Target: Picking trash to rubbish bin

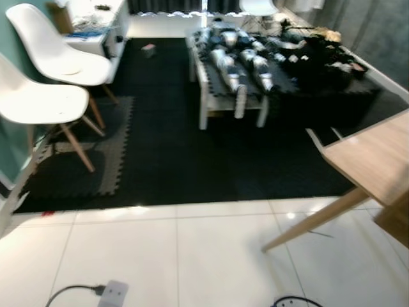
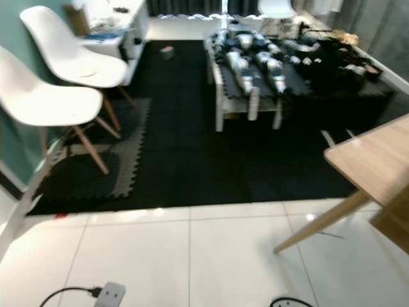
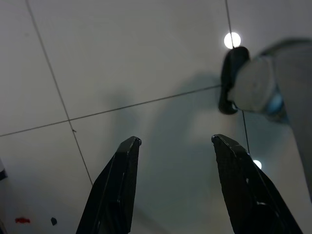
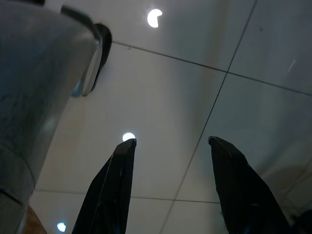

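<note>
Left gripper (image 3: 175, 141) and right gripper (image 4: 170, 141) noted wide apart, empty, above white tiled floor (image 1: 192, 256). Advised approaching small pinkish scrap (image 1: 148, 48) on far black mat (image 1: 172, 153) slowly.

- Head views soft, slightly blurred; room evenly lit, far window strip (image 1: 192, 5) bright.
- White tiles (image 1: 192, 256) glossy, small glints at the mat (image 1: 166, 160) edge.
- Wrist views dimmer, grey; round lamp reflections (image 3: 232, 40) on tile, soft shadows between the fingers (image 3: 117, 190).
</note>
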Robot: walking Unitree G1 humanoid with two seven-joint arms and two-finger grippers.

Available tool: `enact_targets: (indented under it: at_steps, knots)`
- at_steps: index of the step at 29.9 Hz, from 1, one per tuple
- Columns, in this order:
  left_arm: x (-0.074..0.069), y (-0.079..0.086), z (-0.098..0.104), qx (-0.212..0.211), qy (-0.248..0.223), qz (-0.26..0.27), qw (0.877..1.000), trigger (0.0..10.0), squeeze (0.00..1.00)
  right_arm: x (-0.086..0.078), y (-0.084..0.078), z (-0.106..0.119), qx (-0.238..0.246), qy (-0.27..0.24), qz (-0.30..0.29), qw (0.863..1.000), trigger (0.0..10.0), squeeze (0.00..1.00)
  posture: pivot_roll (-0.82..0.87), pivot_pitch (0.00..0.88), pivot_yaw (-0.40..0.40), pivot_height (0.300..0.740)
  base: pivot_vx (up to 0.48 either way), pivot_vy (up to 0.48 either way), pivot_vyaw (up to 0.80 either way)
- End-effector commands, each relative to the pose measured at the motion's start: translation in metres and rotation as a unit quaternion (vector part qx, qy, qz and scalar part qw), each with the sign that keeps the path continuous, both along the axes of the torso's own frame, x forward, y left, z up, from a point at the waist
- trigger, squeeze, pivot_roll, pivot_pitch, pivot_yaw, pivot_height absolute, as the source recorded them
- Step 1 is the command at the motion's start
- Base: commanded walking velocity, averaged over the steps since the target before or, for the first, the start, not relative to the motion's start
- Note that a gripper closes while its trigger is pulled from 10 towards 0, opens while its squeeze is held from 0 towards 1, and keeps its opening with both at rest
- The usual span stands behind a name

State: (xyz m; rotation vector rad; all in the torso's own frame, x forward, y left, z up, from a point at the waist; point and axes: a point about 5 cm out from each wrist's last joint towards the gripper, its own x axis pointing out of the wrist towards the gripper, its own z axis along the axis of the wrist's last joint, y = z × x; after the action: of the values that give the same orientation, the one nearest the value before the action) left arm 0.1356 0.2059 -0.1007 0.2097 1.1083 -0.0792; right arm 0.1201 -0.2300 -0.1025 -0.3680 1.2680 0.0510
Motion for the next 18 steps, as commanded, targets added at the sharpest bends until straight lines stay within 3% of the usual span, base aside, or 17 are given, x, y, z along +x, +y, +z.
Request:
enact_targets:
  at_steps: [1, 12, 18]
  knots:
    - [0.000, -0.007, -0.001, -0.004, -0.004, -0.001, 1.000, 10.0, 0.00, -0.003, -0.006, 0.000, -0.008, 0.009, 0.003, 1.000, 10.0, 0.00, 0.06, 0.083, -0.012, 0.740, 0.000, 0.000, 0.75]
    - [-0.013, -0.007, -0.005, 0.003, 0.015, -0.020, 1.000, 10.0, 0.00, -0.006, -0.009, 0.000, -0.014, 0.013, 0.013, 1.000, 10.0, 0.00, 0.05, 0.097, -0.018, 0.740, 0.000, 0.000, 0.76]
    - [-0.013, -0.005, -0.005, 0.006, 0.020, -0.019, 1.000, 10.0, 0.00, -0.011, -0.008, -0.001, -0.014, 0.025, 0.022, 0.999, 10.0, 0.00, 0.07, 0.094, -0.021, 0.740, 0.000, 0.000, 0.76]
